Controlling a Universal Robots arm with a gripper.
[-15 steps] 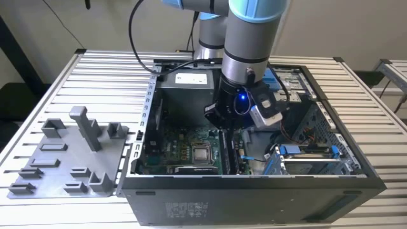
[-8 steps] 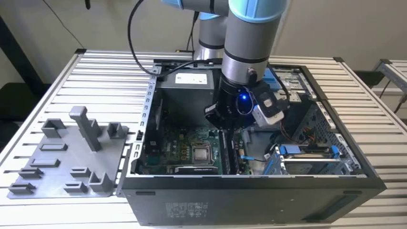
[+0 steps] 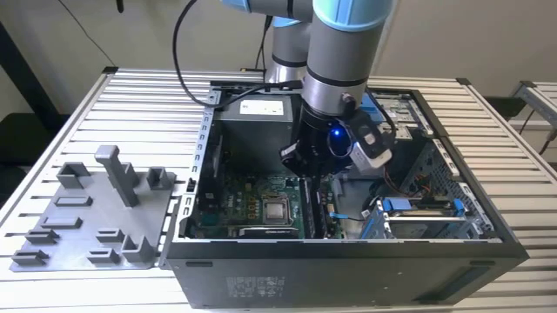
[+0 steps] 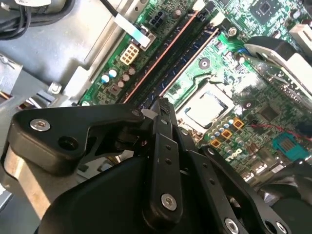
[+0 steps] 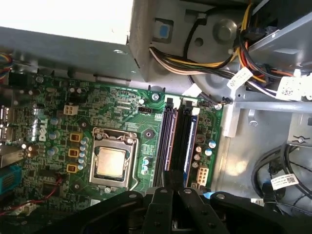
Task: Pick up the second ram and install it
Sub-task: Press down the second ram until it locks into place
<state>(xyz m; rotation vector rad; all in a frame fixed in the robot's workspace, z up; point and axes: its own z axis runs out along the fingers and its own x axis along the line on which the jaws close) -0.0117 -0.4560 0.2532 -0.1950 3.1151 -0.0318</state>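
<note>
An open computer case (image 3: 348,261) lay on a slatted metal counter (image 3: 78,117). A grey plastic tray (image 3: 87,215) sat beside it, toward the counter's edge at the exterior view's left. The arm reached down into the case, and the gripper (image 4: 163,105) was low over the green motherboard (image 5: 58,122), just beside the processor socket (image 5: 112,161).

In the second wrist view the jaws were pressed together. Their tips sat at the near end of the long memory slots. The second ram (image 5: 189,141) appeared to stand on edge in a slot, a thin strip with a bluish side. The jaw tips looked to rest on or just above its top edge. Whether it was fully seated could not be told.

The stick was probably light and stiff but fragile, with chips and contacts easily damaged. The safest hold was likely the bare long edges, with any pushing straight down.

White stickers on the cables (image 5: 285,181) and a pale label on the power supply (image 3: 261,106) carried print too small to read.
</note>
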